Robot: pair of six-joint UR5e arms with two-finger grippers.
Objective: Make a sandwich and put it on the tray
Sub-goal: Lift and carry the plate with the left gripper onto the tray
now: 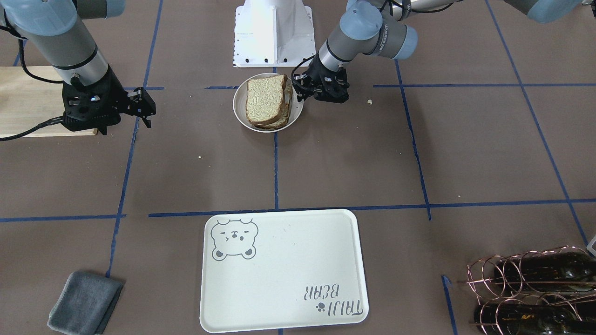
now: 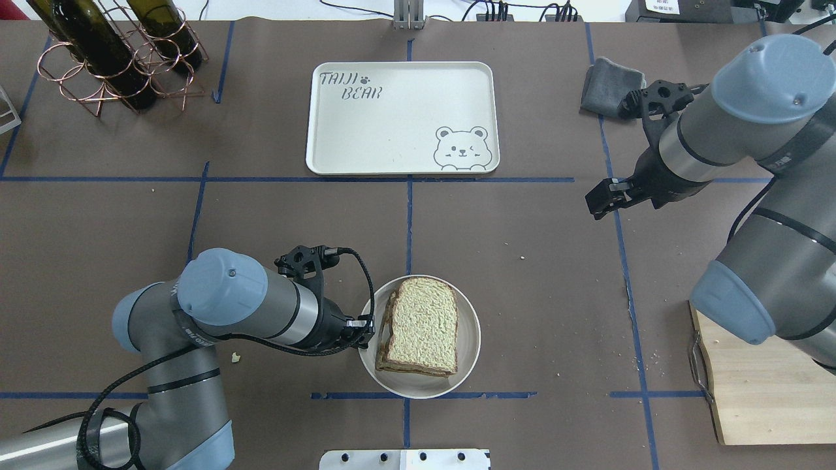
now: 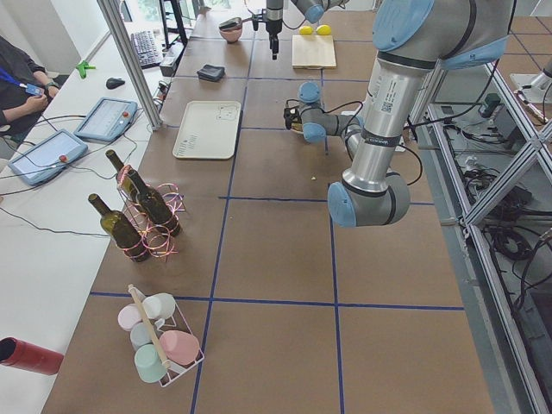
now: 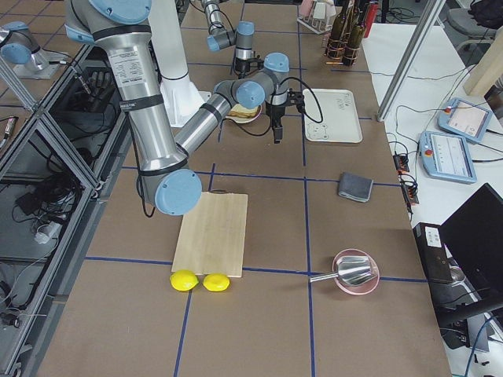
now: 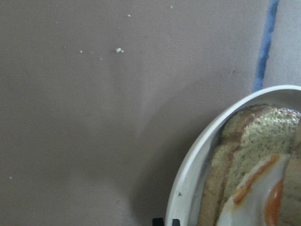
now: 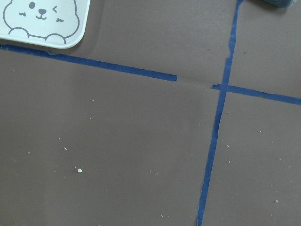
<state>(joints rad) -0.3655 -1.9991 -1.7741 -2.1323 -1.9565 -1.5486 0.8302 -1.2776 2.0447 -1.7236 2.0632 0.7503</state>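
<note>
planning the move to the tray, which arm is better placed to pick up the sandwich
Left. The left gripper is at the rim of the white plate, right beside the sandwich. The right gripper hangs over the table well off to the side, nearer the grey cloth.

Egg (image 5: 256, 200) mostly hidden between the bread slices (image 2: 421, 323).

This looks like a robotics lab. Two robot arms (image 3: 388, 112) work at a long table (image 1: 372, 163) covered in brown paper and gridded with blue tape (image 1: 276, 163). Metal frame posts (image 3: 129, 60), loose cables (image 3: 492, 181) and touch-screen control panels (image 3: 106, 118) line its sides, beside a seated person (image 3: 21, 82), probably an operator.
</note>
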